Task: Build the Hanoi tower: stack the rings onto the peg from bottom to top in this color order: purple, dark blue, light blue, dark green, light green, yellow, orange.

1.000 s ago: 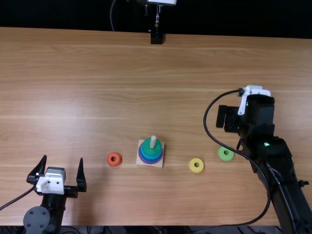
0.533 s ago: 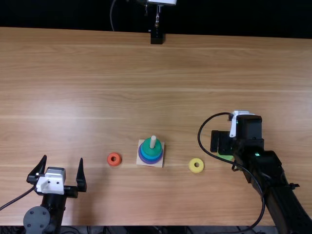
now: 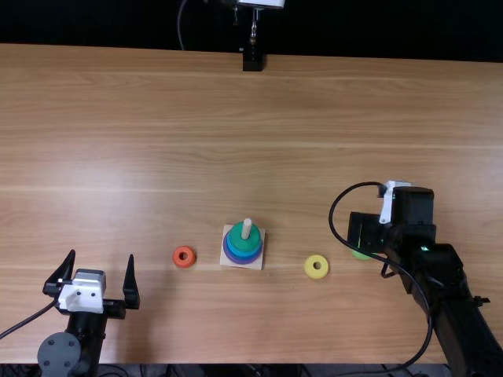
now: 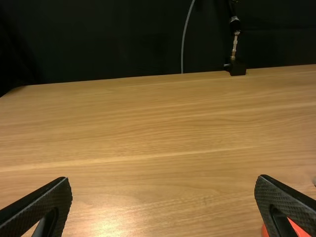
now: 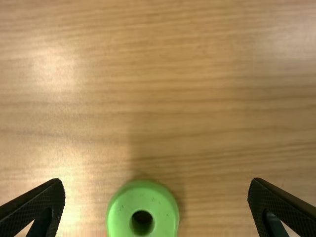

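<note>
One light green ring (image 5: 121,212) is now approached by the spread right gripper (image 5: 156,181); the next pickup in order is apparently being lined up. Left gripper (image 3: 102,256) also spread.

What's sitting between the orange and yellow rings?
The square base with its peg and stacked rings; bare table either side, up to orange ring and yellow ring. Top view.

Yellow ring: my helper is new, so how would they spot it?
In the top view, find the square base with its upright peg. To its right on the table lies the yellow ring. Its colour sets it apart from the light green ring farther right.
</note>
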